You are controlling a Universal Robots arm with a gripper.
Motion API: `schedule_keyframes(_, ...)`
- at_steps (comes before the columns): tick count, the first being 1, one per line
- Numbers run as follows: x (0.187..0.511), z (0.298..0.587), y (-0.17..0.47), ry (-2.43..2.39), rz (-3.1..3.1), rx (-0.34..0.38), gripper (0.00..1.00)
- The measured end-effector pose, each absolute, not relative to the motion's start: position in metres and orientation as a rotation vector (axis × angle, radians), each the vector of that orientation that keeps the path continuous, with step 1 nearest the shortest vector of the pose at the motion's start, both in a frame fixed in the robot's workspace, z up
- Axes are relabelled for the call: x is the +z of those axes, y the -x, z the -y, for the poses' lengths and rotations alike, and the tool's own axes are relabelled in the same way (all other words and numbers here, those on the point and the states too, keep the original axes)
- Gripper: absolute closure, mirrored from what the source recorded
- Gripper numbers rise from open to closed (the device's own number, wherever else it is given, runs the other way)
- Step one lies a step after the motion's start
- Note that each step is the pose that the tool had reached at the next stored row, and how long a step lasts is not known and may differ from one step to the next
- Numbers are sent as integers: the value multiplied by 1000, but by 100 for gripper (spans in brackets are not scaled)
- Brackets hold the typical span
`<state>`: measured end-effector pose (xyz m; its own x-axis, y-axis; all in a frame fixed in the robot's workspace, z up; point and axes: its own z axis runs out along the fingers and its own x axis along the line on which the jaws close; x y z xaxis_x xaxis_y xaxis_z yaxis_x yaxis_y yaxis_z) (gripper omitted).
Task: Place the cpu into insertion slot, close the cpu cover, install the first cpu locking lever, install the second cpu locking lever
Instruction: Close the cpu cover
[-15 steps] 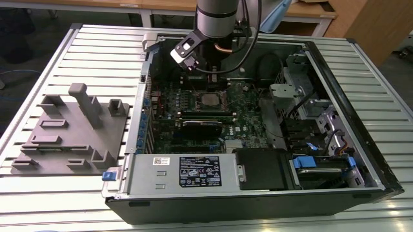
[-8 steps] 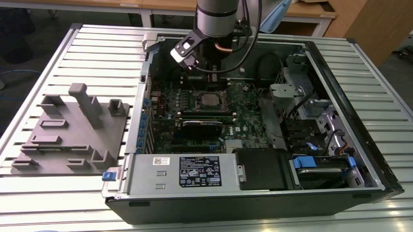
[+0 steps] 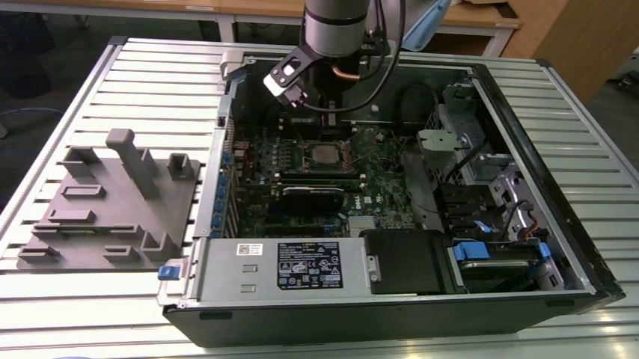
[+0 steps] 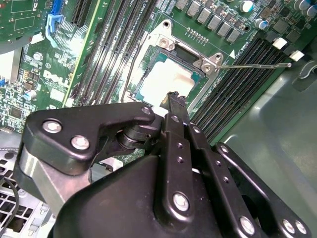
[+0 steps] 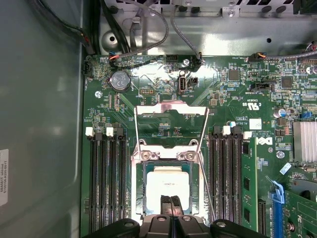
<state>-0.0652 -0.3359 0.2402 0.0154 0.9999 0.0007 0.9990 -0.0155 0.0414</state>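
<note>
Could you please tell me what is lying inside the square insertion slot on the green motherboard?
The silvery square cpu lies in the dark-framed insertion slot. The black end effector covers one edge of it, and whatever lies beneath the cpu is hidden.

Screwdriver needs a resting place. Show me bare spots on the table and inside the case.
Free: the slatted metal table between the grey moulded fixture and its far edge, and the strip on the exterior view's right of the open black computer case. Inside, the bare grey panel beside the green motherboard. Crowded: around the silvery cpu, where the gripper hangs.
</note>
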Motion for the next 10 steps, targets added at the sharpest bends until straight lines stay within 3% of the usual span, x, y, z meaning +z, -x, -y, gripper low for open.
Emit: schedule_keyframes(10,246,336,65,-2219,-2185,45,90)
